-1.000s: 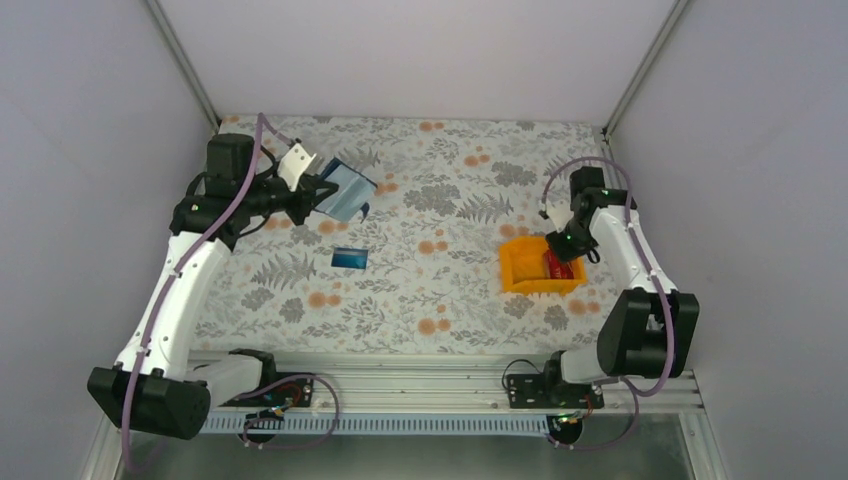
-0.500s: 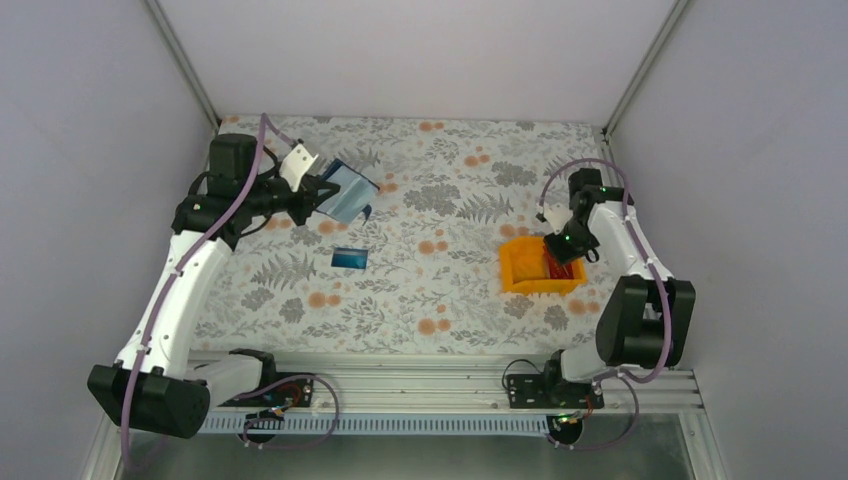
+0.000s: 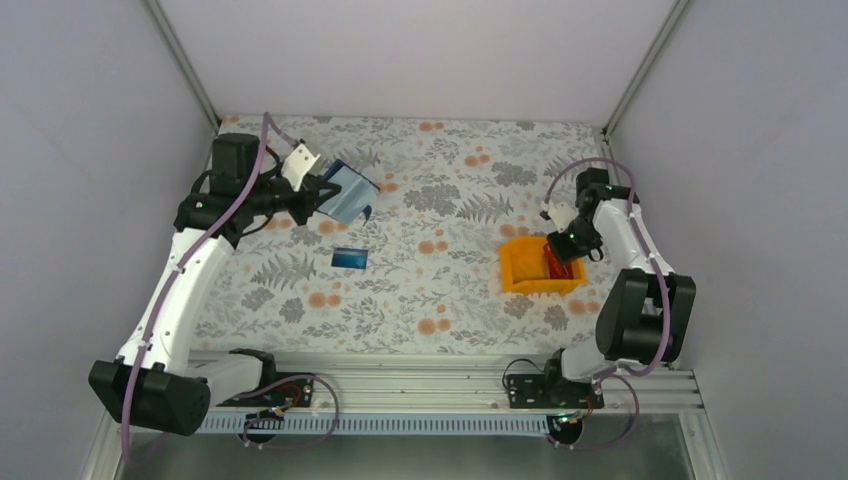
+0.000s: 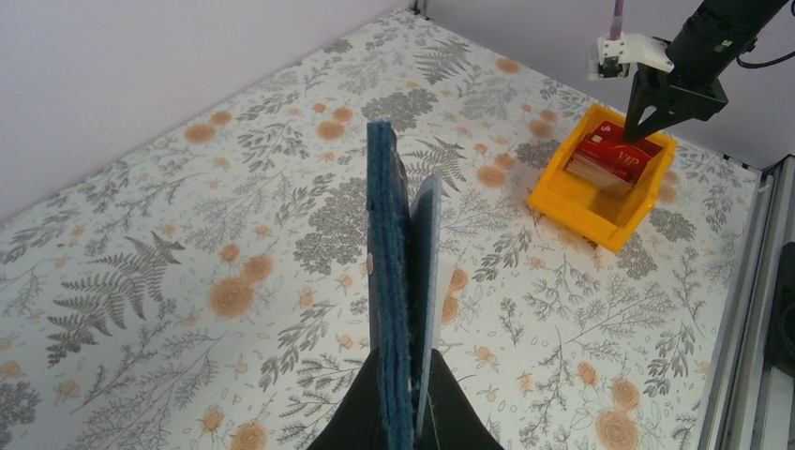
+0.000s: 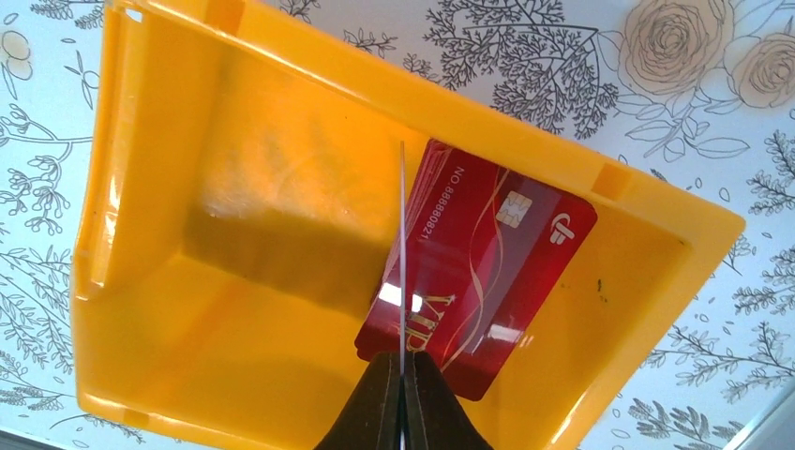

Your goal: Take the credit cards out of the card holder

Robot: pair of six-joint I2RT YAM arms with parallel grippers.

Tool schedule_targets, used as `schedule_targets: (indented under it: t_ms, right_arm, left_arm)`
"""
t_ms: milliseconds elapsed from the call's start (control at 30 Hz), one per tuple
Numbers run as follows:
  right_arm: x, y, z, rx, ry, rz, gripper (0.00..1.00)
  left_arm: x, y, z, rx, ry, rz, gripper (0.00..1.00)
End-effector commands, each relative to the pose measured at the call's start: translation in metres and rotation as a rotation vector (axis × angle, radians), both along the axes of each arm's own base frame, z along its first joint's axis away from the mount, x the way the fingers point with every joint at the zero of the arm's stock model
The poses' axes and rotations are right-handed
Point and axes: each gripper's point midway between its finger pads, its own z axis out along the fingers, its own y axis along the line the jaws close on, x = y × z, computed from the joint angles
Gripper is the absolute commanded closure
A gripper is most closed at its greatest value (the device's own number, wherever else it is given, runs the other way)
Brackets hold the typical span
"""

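Note:
My left gripper point(image 3: 318, 196) is shut on the blue card holder point(image 3: 348, 192) and holds it in the air over the back left of the table. In the left wrist view the card holder point(image 4: 386, 281) stands edge-on between my fingers point(image 4: 405, 375), with a paler blue leaf on its right. My right gripper point(image 3: 556, 245) hangs over the orange bin point(image 3: 520, 272), shut on a thin red card seen edge-on point(image 5: 401, 234). A red card point(image 5: 487, 272) lies in the bin. A blue card point(image 3: 349, 258) lies flat on the table.
The orange bin point(image 5: 234, 309) stands at the right middle of the flowered table, and it also shows in the left wrist view point(image 4: 600, 202). Grey walls close the back and sides. The metal rail with both arm bases point(image 3: 420, 385) runs along the near edge.
The right arm has hardly moved, its gripper still over the bin with the card. The left gripper has kept the card holder almost still.

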Motion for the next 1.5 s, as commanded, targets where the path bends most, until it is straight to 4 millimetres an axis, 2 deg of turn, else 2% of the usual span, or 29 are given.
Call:
schedule_targets:
  t_ms: [0, 267, 633, 1100, 1200, 1467]
  right_arm:
    - [0.009, 0.004, -0.004, 0.049, -0.005, 0.013, 0.96]
    - [0.007, -0.001, -0.013, 0.059, 0.008, -0.012, 0.96]
    - [0.007, -0.022, -0.022, 0.002, 0.013, -0.072, 0.96]
    - [0.011, -0.038, -0.025, -0.046, 0.0, -0.124, 0.96]
    - [0.013, -0.043, -0.024, -0.075, -0.005, -0.133, 0.91]
    - [0.019, -0.052, -0.021, -0.115, -0.02, -0.155, 0.88]
  left_arm:
    - [-0.001, -0.003, 0.004, -0.004, -0.024, -0.018, 0.97]
    - [-0.001, -0.003, 0.001, 0.0, -0.019, -0.018, 0.97]
    - [-0.002, -0.004, 0.001, 0.001, -0.016, -0.023, 0.97]
    - [-0.003, -0.007, 0.0, -0.006, -0.006, -0.034, 0.97]
    - [-0.004, -0.007, -0.001, -0.006, -0.003, -0.041, 0.96]
    - [-0.005, -0.009, -0.001, -0.012, 0.0, -0.049, 0.94]
